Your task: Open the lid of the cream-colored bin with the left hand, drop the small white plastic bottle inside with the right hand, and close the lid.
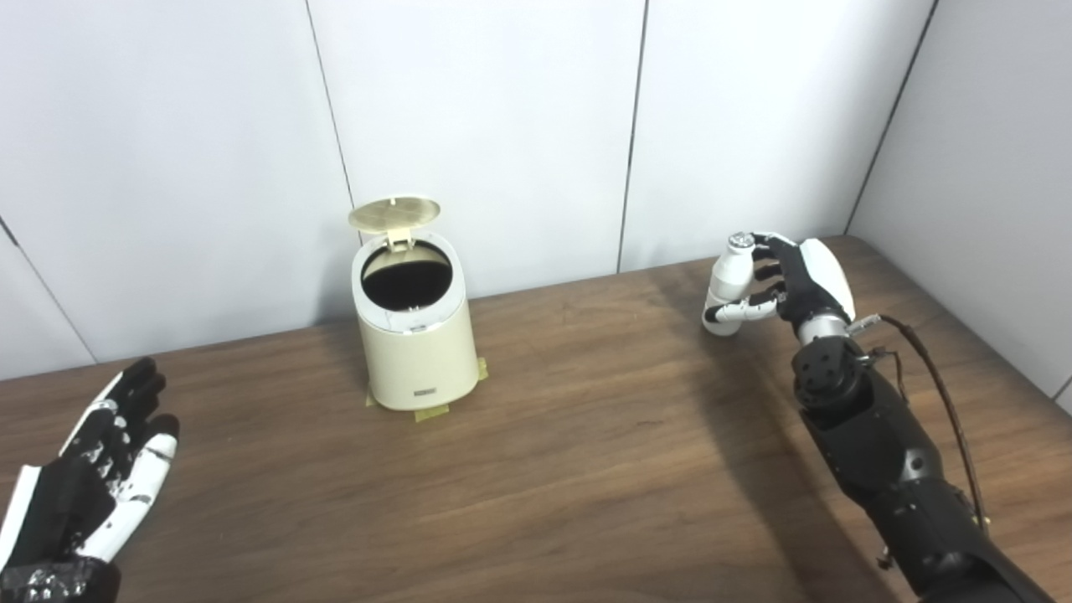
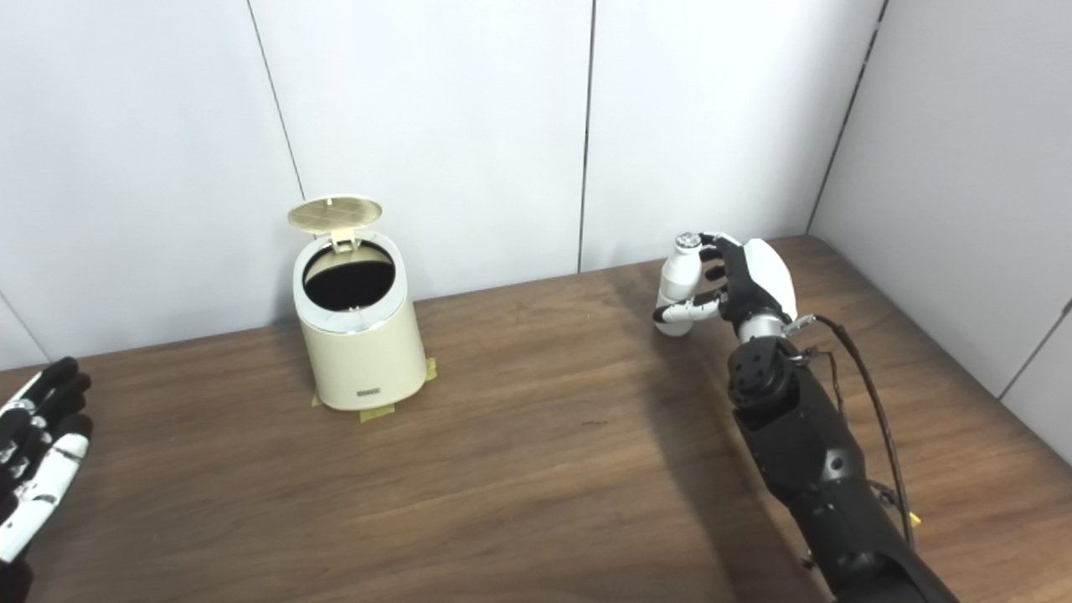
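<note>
The cream bin (image 1: 417, 335) stands on the table (image 1: 586, 469), near the back wall. Bits of yellow tape (image 1: 431, 412) peek out from under it, most likely to stop it from sliding when a hand pushes on it. Its lid (image 1: 394, 213) is already up. It stands tipped back behind the dark round hole, so the way in from above is free.

The right hand (image 1: 783, 280) is closing on the small white bottle (image 1: 727, 285) on the right side of the table, well apart from the bin. The fingers (image 1: 741, 311) are curled around the bottle's side and are about to pinch it. The bottle stands almost straight up. Its long side runs up and down, and its gray cap (image 1: 739, 241) points up and leans a tiny bit toward the hand. I cannot tell if its bottom touches the table or is just above it. If held upright like this, it should drop bottom first into the hole.

The left hand (image 1: 92, 469) waits raised above the table at the left edge, far from the bin. It holds nothing, and its fingers are spread apart. I think it is keeping out of the way until it is time to shut the lid.
</note>
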Action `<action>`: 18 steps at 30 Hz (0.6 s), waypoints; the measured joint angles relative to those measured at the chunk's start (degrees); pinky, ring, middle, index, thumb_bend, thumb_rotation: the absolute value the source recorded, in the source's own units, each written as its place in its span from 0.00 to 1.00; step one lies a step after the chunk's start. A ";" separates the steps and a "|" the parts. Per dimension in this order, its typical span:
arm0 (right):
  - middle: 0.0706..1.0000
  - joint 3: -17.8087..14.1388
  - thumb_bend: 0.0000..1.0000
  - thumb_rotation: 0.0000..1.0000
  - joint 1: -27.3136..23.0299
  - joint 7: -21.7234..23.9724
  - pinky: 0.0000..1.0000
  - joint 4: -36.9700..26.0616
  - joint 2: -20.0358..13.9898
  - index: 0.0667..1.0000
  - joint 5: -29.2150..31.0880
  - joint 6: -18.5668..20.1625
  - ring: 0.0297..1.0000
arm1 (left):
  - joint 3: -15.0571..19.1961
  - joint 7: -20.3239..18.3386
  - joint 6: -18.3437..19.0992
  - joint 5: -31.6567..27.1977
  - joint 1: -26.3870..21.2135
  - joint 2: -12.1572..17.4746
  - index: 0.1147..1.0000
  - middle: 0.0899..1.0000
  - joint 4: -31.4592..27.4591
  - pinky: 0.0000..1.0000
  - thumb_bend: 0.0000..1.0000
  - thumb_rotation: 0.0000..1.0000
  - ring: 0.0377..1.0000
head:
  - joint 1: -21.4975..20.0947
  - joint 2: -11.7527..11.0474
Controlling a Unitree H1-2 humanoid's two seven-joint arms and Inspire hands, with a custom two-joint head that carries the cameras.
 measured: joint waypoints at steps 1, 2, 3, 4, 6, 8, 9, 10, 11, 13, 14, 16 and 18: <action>0.61 -0.26 0.83 0.00 -0.03 -1.10 0.51 0.92 0.29 0.64 -0.08 -0.94 0.55 | -0.16 0.24 0.00 -0.12 0.00 0.03 0.94 0.92 0.00 1.00 0.27 0.42 0.96 | 0.00 0.00; 0.52 -0.38 0.68 0.00 -0.04 -2.10 0.49 1.78 0.60 0.57 -0.10 -1.82 0.52 | -0.31 0.40 0.00 -0.20 0.00 0.03 0.94 0.92 0.00 1.00 0.28 0.43 0.96 | 0.00 0.00; 0.48 -0.44 0.60 0.00 -0.04 -2.76 0.48 2.42 0.90 0.55 -0.09 -2.54 0.46 | -0.49 0.55 0.00 -0.21 0.00 0.03 0.93 0.91 0.00 1.00 0.28 0.43 0.96 | 0.44 0.35; 0.46 -0.44 0.54 0.00 -0.04 -3.49 0.46 3.27 1.15 0.51 -0.09 -3.75 0.42 | -0.80 0.61 0.00 -0.16 -0.01 0.08 0.93 0.90 -0.01 1.00 0.28 0.44 0.95 | 0.44 0.35; 0.47 -0.59 0.52 0.00 -0.11 -5.11 0.43 4.47 1.44 0.47 -0.09 -5.40 0.40 | -1.26 0.62 0.00 -0.12 0.01 0.16 0.93 0.90 -0.02 1.00 0.28 0.44 0.94 | 0.44 0.35; 0.47 -0.72 0.51 0.00 -0.36 -6.85 0.37 5.70 1.49 0.46 -0.14 -6.53 0.40 | -1.58 0.60 0.00 -0.07 0.03 0.26 0.94 0.91 -0.06 1.00 0.29 0.45 0.94 | 0.44 0.35; 0.47 -0.83 0.50 0.00 -0.48 -7.22 0.35 5.91 1.49 0.46 -0.14 -6.63 0.40 | -1.63 0.60 0.00 -0.06 0.04 0.31 0.94 0.91 -0.07 1.00 0.29 0.45 0.94 | 0.44 0.35; 0.47 -0.84 0.50 0.00 -0.64 -7.65 0.36 6.06 1.48 0.46 -0.19 -6.84 0.40 | -1.64 0.61 0.00 -0.06 0.09 0.40 0.94 0.91 -0.08 1.00 0.30 0.45 0.95 | 0.44 0.35; 0.47 -0.82 0.50 0.00 -0.84 -7.91 0.37 6.20 1.48 0.45 -0.29 -7.06 0.40 | -1.63 0.61 0.00 -0.06 0.13 0.44 0.94 0.91 -0.08 1.00 0.31 0.45 0.95 | 0.44 0.35; 0.48 -0.81 0.50 0.00 -1.25 -7.94 0.37 6.52 1.48 0.45 -0.33 -7.16 0.40 | -1.65 0.61 0.00 -0.14 0.19 0.44 0.94 0.91 -0.09 1.00 0.30 0.46 0.95 | 0.09 0.53; 0.48 -0.79 0.50 0.00 -1.31 -7.94 0.37 6.56 1.49 0.45 -0.36 -7.16 0.41 | -1.64 0.61 0.00 -0.19 0.20 0.44 0.94 0.91 -0.09 1.00 0.30 0.46 0.95 | 0.09 0.53; 0.48 -0.57 0.50 0.00 -1.32 -7.95 0.37 6.75 1.49 0.45 -0.57 -7.24 0.42 | -1.57 0.62 0.00 -0.25 0.31 0.44 0.94 0.91 -0.10 1.00 0.30 0.46 0.95 | 0.09 0.53; 0.48 -0.29 0.50 0.00 -1.36 -8.05 0.37 7.58 1.49 0.45 -0.71 -7.98 0.42 | -1.50 0.63 0.00 -0.50 0.52 0.43 0.95 0.91 -0.10 1.00 0.30 0.46 0.96 | 0.09 0.53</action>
